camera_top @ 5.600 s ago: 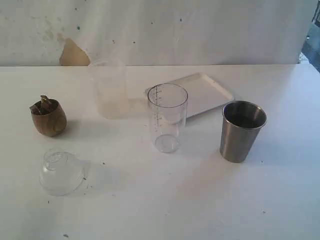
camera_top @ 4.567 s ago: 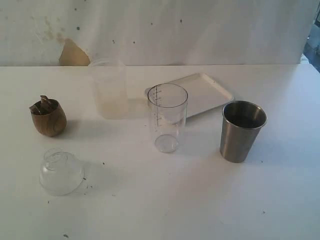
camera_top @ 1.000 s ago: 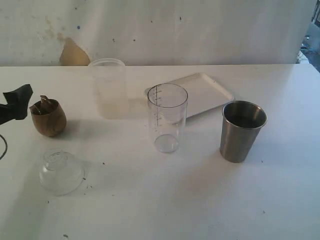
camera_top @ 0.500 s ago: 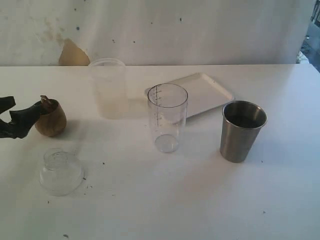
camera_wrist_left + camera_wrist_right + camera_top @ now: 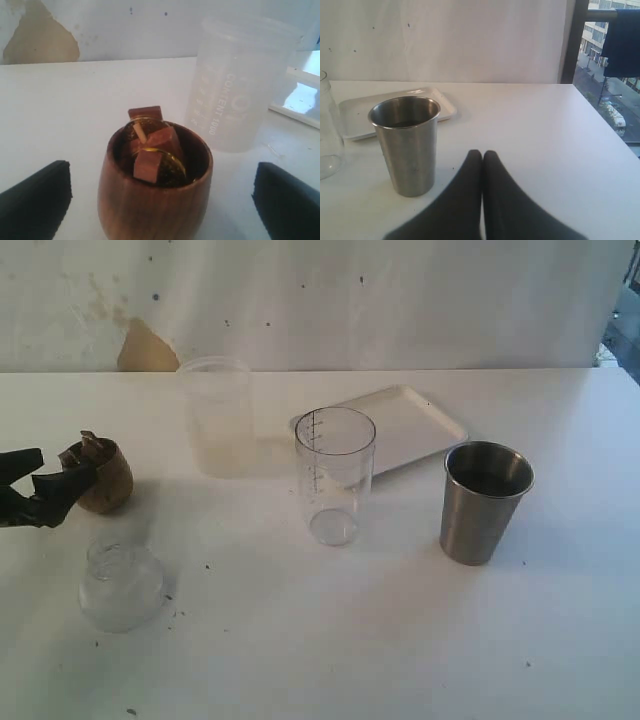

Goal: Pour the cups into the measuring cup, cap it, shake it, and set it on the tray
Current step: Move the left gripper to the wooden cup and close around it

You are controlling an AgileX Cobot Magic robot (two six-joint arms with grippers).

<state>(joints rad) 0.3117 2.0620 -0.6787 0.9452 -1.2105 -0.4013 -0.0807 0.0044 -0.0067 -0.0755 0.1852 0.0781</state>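
Left tool (image 5: 45, 478) gapes around the wooden cup (image 5: 155, 195): clamp mid-body, lift upright toward the measuring cup (image 5: 335, 475) at three o'clock. Right tool (image 5: 482, 162) together.

- A plain work room with one big white bench (image 5: 330, 640).
- Behind the bench stands a bare white wall (image 5: 420, 300) with a brown patch (image 5: 146, 348) on it.
- Past the bench's end, a window (image 5: 600, 95) shows tall buildings and a street far below.

Left gripper (image 5: 160, 197) wide apart, right gripper (image 5: 482, 155) closed.
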